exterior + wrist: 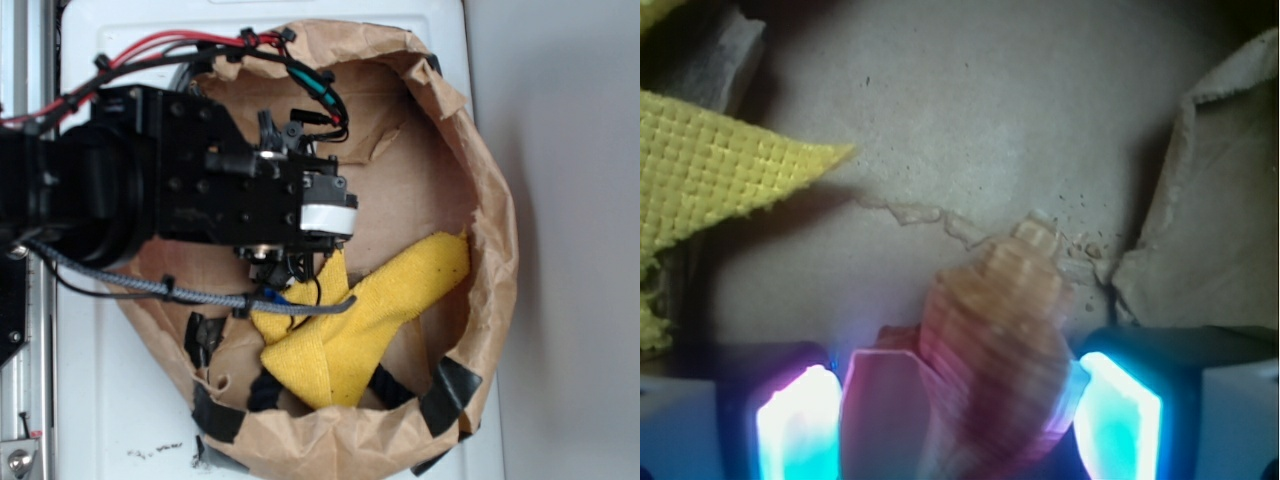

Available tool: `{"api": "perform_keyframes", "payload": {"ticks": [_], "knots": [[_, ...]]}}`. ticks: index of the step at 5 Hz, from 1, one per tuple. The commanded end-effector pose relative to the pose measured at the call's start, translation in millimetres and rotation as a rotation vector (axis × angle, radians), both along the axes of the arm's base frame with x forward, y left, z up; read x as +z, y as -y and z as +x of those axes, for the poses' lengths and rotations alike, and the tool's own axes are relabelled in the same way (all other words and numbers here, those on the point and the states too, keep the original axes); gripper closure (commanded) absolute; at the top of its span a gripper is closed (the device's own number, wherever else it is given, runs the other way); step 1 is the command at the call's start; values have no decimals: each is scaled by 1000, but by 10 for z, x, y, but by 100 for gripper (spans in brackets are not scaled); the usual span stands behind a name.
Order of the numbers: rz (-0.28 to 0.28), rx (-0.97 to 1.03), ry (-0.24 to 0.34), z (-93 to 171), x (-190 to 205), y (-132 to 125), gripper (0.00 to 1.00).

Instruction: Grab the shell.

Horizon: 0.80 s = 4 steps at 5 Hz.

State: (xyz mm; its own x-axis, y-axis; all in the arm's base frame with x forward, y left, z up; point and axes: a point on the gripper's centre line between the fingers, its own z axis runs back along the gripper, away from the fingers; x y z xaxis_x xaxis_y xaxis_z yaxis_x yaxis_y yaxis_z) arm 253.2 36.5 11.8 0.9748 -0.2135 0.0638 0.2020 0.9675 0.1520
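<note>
The shell (990, 330) is orange-brown and ridged, with its pointed whorls aimed away from the camera. It fills the gap between my two glowing fingers (795, 425) in the wrist view, and both pads press on its sides. My gripper (955, 400) is shut on it just over the brown paper floor (990, 110). In the exterior view the gripper (285, 265) points down inside the paper bag, and the black arm hides the shell.
A yellow cloth (380, 310) lies crumpled in the bag to the gripper's right and shows at the left of the wrist view (710, 170). The crumpled paper bag wall (490, 200) rings the area, with black tape patches (450, 390). A torn paper flap (1210, 200) stands at the right.
</note>
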Motion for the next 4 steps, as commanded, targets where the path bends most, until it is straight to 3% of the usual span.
{"api": "perform_keyframes", "payload": {"ticks": [1, 3, 4], "knots": [[-42, 34, 46, 126, 193, 19, 100], [-108, 109, 79, 77, 1150, -87, 100], [-89, 115, 69, 75, 1418, -20, 100]]}}
